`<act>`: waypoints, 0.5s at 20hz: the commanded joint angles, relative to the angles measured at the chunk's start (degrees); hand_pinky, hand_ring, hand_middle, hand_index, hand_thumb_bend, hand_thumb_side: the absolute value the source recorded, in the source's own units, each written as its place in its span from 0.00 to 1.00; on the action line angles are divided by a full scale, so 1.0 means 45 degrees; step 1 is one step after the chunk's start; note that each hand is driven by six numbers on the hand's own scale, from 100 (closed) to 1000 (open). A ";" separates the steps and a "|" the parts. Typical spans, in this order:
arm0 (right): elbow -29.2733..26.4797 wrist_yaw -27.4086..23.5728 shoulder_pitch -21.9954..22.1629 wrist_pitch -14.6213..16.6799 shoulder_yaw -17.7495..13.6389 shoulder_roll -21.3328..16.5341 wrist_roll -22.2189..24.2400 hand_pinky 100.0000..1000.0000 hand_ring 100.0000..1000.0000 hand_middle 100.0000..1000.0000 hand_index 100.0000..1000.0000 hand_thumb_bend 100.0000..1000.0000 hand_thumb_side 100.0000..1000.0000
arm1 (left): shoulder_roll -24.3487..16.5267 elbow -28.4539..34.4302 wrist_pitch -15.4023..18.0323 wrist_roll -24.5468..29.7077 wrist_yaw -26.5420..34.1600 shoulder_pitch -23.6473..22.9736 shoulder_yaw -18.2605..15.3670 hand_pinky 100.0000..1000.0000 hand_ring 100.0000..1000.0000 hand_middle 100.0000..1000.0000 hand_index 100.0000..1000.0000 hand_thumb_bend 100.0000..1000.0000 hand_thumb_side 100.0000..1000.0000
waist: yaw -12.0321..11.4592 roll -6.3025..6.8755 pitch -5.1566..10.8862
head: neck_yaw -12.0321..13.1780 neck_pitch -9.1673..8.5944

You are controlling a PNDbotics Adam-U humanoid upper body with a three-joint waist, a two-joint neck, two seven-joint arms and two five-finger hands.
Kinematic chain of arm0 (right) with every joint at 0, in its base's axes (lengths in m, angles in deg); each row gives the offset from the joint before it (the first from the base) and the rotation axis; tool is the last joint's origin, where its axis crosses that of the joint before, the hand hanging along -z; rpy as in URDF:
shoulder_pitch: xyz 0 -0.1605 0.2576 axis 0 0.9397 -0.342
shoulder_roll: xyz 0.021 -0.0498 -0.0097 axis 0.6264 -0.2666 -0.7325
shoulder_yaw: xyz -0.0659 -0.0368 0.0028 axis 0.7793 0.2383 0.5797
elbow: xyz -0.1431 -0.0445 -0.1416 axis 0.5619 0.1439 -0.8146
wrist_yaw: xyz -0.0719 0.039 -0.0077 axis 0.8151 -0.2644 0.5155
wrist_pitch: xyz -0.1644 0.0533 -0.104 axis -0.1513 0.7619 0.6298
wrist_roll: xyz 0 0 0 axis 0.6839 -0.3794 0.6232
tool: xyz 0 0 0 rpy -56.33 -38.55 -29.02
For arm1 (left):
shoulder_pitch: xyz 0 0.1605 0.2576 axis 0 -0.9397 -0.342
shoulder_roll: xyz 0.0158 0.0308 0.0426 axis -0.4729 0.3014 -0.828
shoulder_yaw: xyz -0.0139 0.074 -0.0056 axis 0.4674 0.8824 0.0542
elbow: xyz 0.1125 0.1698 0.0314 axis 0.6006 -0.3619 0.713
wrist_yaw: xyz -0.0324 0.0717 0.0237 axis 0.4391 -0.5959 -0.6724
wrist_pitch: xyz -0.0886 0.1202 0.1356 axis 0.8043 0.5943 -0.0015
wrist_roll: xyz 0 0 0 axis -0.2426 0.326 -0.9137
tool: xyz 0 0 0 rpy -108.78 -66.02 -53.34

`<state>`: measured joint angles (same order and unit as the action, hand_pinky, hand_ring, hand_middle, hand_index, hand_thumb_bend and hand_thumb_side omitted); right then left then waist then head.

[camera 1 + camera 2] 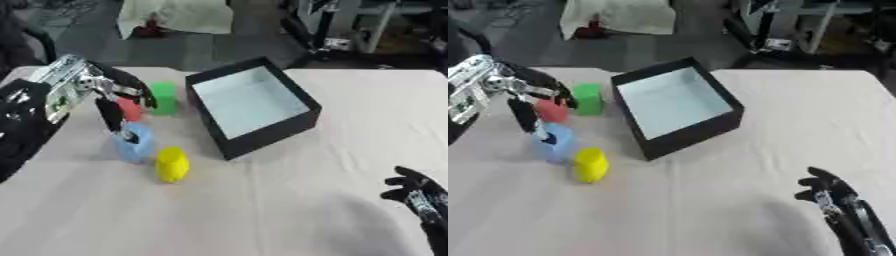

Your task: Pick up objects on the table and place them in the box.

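Left hand (109,92) over blue block (134,142), fingers spread, reaching down — grasp not made; right hand (833,195) idle, fingers relaxed — black box (262,137) empty.

No readable text, labels, brands, numbers or signs on anything in either view
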<state>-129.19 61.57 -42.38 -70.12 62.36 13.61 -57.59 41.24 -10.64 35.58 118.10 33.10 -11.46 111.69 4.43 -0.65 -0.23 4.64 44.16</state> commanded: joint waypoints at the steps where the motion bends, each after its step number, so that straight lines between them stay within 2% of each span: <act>1: -0.0145 0.0076 -0.0033 -0.0029 -0.0088 -0.0278 -0.0066 0.73 0.57 0.61 0.82 0.00 0.63 | -0.0427 -0.0130 0.1297 0.1179 0.0463 0.0120 -0.0114 0.80 0.78 0.80 0.92 0.45 0.36 | -0.0022 0.0187 0.0241 | -0.0077 -0.0009; 10: -0.0121 0.0083 -0.0003 -0.0038 -0.0110 -0.0322 -0.0080 0.73 0.56 0.61 0.82 0.00 0.63 | -0.0803 0.0255 0.0975 0.1179 0.0996 -0.0193 0.0108 0.80 0.78 0.80 0.92 0.44 0.36 | -0.0057 0.0243 0.0303 | -0.0185 -0.0009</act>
<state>-129.16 61.58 -42.10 -70.28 62.20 13.39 -57.78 39.63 -10.36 35.26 118.42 37.24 -13.18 112.46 4.22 -0.40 -0.22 3.93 44.16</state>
